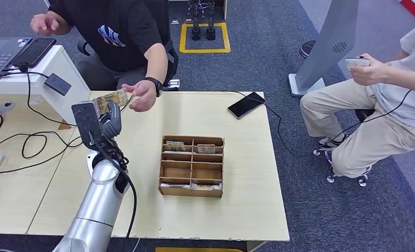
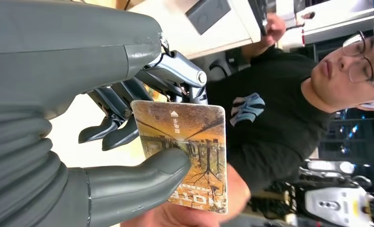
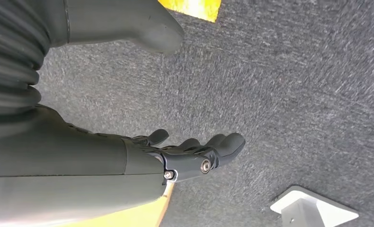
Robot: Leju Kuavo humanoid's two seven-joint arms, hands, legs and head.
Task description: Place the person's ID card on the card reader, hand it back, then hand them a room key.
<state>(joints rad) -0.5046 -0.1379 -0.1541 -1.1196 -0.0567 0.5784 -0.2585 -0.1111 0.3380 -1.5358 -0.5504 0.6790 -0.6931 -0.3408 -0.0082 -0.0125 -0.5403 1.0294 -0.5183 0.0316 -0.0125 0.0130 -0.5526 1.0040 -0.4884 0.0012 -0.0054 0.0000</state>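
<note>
While the card [image 2: 185, 151] was pinched between the thumb and darker fingers of the left hand [image 1: 103, 123], it was seen left of centre in the head view, raised above the far edge of the table [image 1: 247, 210] and offered toward the seated person in the black shirt [image 1: 116, 31]. That person's hand [image 1: 141, 94] was stretched out to the card and appeared to touch its far end; in the left wrist view part of the same hand was visible under the card's lower edge. Whether the card was the ID being returned or a room key could not be told from the print on it; the picture on its face resembled the cards lying in the box [image 1: 192, 165]. It was judged that a handover was in progress and that the card was presented face out and edge forward so that it could be taken by its free end.

Held open and empty, with fingers loosely extended, the right hand [image 3: 194, 151] was seen in its wrist view above grey carpet, presumably kept low to stay clear of the exchange.

At centre frame the box stood on the table with cards in its far and near compartments, within reach for a later pick. A phone [image 1: 246, 105] lay on the far right of the table, and a second person [image 1: 384, 105] sat at the right edge. No card reader could be picked out with confidence.
</note>
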